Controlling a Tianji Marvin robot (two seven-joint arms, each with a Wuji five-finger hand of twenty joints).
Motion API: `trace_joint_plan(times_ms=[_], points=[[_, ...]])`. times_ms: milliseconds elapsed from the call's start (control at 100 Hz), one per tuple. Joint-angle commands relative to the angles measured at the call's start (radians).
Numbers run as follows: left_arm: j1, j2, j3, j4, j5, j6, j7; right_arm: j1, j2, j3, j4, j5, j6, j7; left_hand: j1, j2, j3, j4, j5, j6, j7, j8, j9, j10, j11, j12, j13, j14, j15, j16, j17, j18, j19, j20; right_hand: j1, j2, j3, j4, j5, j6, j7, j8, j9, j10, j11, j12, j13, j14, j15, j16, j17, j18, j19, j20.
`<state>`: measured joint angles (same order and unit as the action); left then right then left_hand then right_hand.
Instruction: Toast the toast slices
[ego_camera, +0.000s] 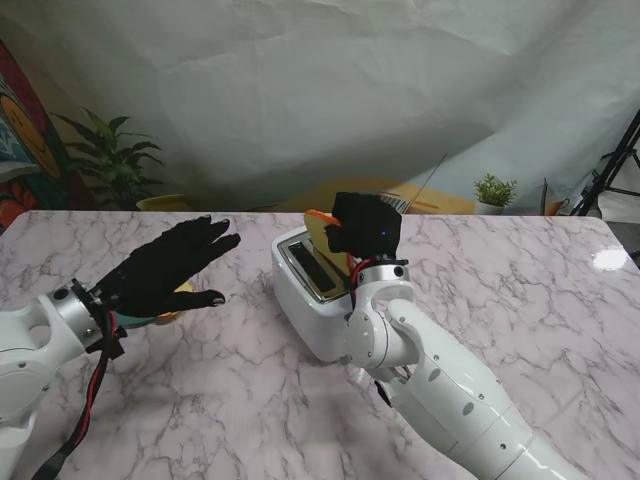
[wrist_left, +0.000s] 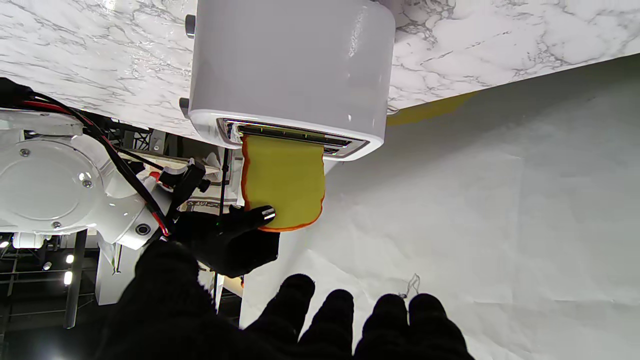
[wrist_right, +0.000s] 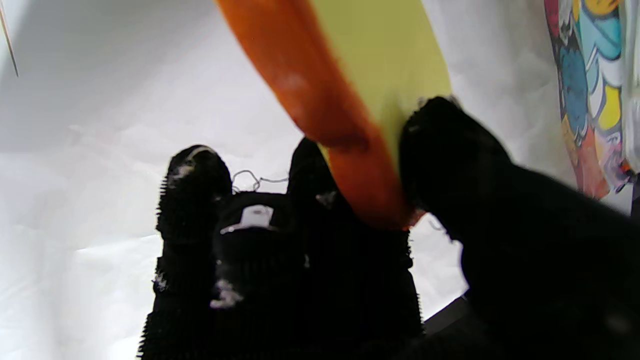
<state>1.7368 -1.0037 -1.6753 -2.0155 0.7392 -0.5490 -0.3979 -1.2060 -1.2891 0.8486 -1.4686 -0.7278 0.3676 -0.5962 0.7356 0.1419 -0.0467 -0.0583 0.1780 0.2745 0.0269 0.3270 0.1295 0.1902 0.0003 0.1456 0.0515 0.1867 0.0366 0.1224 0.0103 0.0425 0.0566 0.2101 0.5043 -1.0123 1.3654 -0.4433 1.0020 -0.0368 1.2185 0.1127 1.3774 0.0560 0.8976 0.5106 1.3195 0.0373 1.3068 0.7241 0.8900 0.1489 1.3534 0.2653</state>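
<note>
Now my right hand (ego_camera: 365, 225) pinches the toast slice (wrist_left: 283, 182), its lower edge entering the toaster (ego_camera: 310, 290) slot; I'd keep it upright and lower straight; my left hand (ego_camera: 165, 268) hovers spread, holding nothing.

Toast slice (wrist_left: 282, 180): flat yellow face, orange crust rim. Stands upright on edge, one end inside a slot of the toaster (ego_camera: 312, 290), most of it still sticking out above the slot. The right hand (ego_camera: 366, 224) pinches its free end, fingers on both faces.

Toaster: white, rounded body, two chrome-edged slots on top, two knobs on one end. Sits mid-table on the marble top. Second slot's contents can't be made out.
</note>
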Motion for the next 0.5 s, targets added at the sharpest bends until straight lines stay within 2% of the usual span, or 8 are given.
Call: trace_joint_plan(times_ms=[0, 290, 490], points=[[-0.003, 0.000, 0.008, 0.001, 0.000, -0.002, -0.017, -0.005, 0.016, 0.005, 0.000, 0.001, 0.001, 0.012, 0.002, 0.021, 0.002, 0.012, 0.018, -0.010, 0.003, 0.011, 0.000, 0.002, -0.013, -0.002, -0.005, -0.011, 0.014, -0.016, 0.001, -0.041, -0.036, -0.020, 0.039, -0.021, 0.120, -0.001, 0.025, -0.050, 0.079, 0.007, 0.083, 0.090, 0.064, 0.000, -0.001, -0.062, 0.028, 0.024, 0.014, -0.035, 0.033, -0.011], [-0.010, 0.002, 0.012, 0.004, -0.001, -0.008, -0.019, -0.014, 0.030, 0.008, -0.006, 0.006, -0.009, 0.068, 0.003, 0.021, 0.003, 0.012, 0.018, -0.009, 0.002, 0.012, 0.003, 0.003, -0.012, -0.001, -0.005, -0.012, 0.015, -0.017, 0.002, -0.041, -0.035, -0.021, 0.038, -0.017, 0.117, -0.003, 0.024, -0.045, 0.080, 0.005, 0.083, 0.090, 0.067, -0.001, -0.001, -0.062, 0.026, 0.022, 0.017, -0.034, 0.033, -0.011], [-0.005, 0.001, 0.009, 0.004, 0.001, -0.009, -0.018, -0.019, 0.049, 0.009, -0.005, -0.016, -0.039, 0.109, 0.004, 0.020, 0.003, 0.012, 0.019, -0.009, 0.003, 0.012, 0.004, 0.003, -0.012, -0.001, -0.004, -0.012, 0.016, -0.017, 0.002, -0.042, -0.035, -0.021, 0.033, -0.016, 0.113, -0.003, 0.023, -0.053, 0.080, 0.003, 0.083, 0.082, 0.064, -0.005, -0.001, -0.061, 0.020, 0.018, 0.016, -0.035, 0.032, -0.012]])
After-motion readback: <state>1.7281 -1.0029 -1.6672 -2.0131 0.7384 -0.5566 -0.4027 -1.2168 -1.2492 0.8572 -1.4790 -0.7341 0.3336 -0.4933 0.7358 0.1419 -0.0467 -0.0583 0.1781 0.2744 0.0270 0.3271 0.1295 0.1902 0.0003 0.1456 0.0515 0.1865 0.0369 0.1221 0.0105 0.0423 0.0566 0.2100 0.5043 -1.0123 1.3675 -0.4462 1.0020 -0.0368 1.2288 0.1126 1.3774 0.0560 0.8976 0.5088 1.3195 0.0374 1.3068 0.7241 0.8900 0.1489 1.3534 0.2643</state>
